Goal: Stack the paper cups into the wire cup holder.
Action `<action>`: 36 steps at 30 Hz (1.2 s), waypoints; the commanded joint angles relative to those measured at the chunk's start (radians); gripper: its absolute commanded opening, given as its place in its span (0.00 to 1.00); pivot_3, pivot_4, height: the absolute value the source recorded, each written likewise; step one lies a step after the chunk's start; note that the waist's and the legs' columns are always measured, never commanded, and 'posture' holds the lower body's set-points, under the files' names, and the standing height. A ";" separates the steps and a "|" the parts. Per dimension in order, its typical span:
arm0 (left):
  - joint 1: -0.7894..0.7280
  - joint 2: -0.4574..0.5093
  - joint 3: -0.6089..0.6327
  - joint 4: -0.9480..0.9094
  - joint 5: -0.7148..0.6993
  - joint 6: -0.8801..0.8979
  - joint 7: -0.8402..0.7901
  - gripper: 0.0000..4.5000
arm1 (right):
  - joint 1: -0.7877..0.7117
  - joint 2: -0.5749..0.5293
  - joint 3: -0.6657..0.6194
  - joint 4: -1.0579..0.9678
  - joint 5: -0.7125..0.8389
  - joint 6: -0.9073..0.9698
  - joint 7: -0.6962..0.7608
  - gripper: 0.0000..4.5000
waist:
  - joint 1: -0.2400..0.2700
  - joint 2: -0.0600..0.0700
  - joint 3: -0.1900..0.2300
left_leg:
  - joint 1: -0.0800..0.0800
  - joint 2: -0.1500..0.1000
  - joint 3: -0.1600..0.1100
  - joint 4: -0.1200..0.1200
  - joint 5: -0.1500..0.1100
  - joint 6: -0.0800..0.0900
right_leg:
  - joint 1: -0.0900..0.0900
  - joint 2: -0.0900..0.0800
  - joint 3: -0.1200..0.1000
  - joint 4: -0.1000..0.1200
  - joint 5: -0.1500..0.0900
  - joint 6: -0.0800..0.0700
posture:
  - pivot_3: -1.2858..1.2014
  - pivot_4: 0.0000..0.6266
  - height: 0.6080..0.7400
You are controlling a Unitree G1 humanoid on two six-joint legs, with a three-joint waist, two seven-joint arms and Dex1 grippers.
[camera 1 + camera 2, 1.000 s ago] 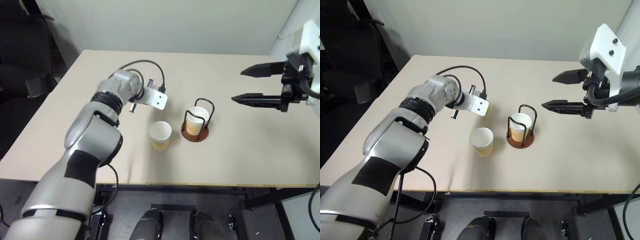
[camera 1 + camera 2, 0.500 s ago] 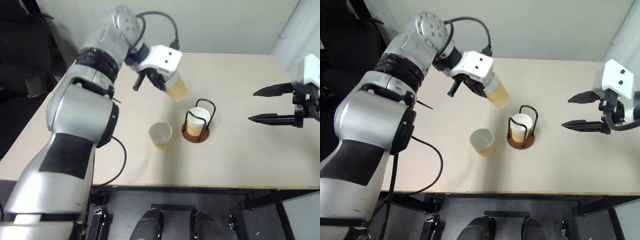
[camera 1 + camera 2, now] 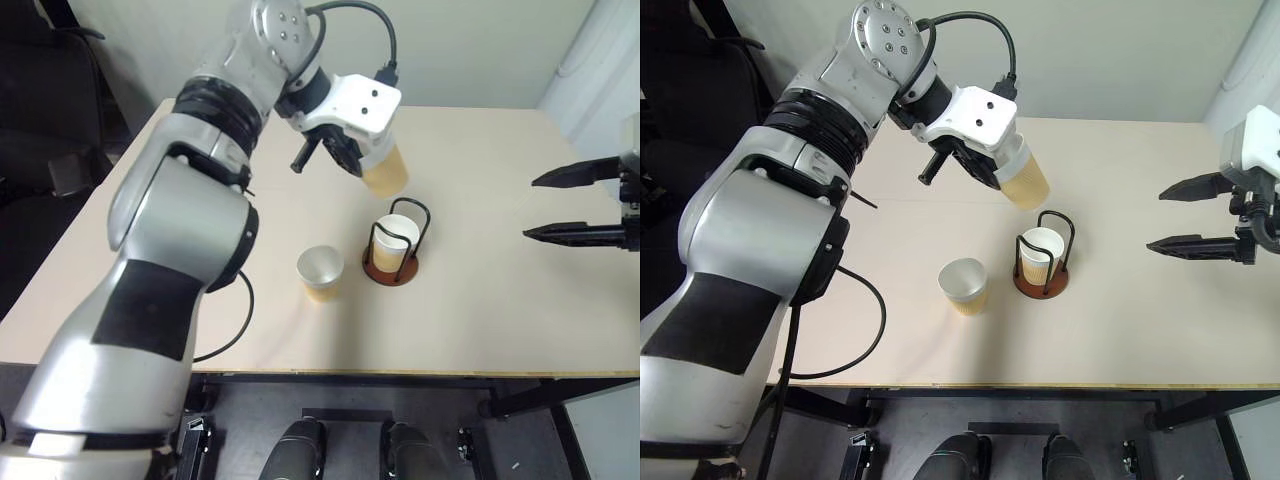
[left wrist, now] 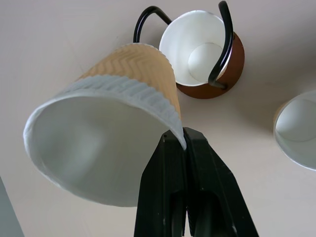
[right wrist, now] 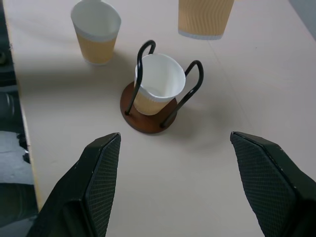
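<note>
Tan-orange paper cup (image 3: 1024,178), ribbed, white-rimmed: hanging in the air above the table (image 3: 480,160), tilted, just up and to the left of the holder as the head views show it. The left gripper (image 4: 183,143) is pinching its rim, fingers pressed together on the cup wall, one inside and one outside.

Wire cup holder (image 3: 391,268): reddish-brown round base with black wire loops, sitting near the middle of the table. A second paper cup (image 3: 396,241) is standing upright inside the loops, its white mouth facing up.

Third paper cup (image 3: 321,274): standing upright on the bare table, just to the left of the holder, apart from it and touching nothing else.

Right gripper (image 3: 580,204): hovering over the right edge of the table, well apart from the holder, its two black fingers spread wide and holding nothing. The right wrist view is looking between them toward the holder and its cup.

Table: pale beige top, light wall behind it.
</note>
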 commanded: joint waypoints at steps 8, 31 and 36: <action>-0.014 -0.036 -0.116 -0.038 -0.141 -0.004 -0.035 0.01 | -0.102 -0.062 -0.089 -0.006 0.074 0.068 -0.014 0.80 | 0.004 0.000 0.000 | 0.000 0.000 0.000 0.005 -0.002 0.002 | 0.002 0.000 0.000 0.000 -0.001 0.000 | 0.52 0.24 1.00; 0.024 0.020 -0.510 -0.161 -0.422 -0.045 -0.035 0.01 | -0.148 -0.129 -0.102 0.026 0.098 0.095 -0.016 0.80 | 0.007 0.001 0.000 | 0.001 -0.001 -0.001 0.015 -0.006 0.004 | 0.009 0.000 -0.001 0.000 0.000 0.004 | 0.52 0.24 1.00; 0.034 0.004 -0.478 -0.121 -0.339 -0.109 -0.035 0.01 | -0.143 -0.132 -0.106 0.022 0.098 0.097 -0.015 0.80 | 0.006 0.001 0.000 | 0.001 -0.001 -0.001 0.015 -0.006 0.004 | 0.009 0.000 -0.001 0.000 -0.001 0.004 | 0.52 0.24 1.00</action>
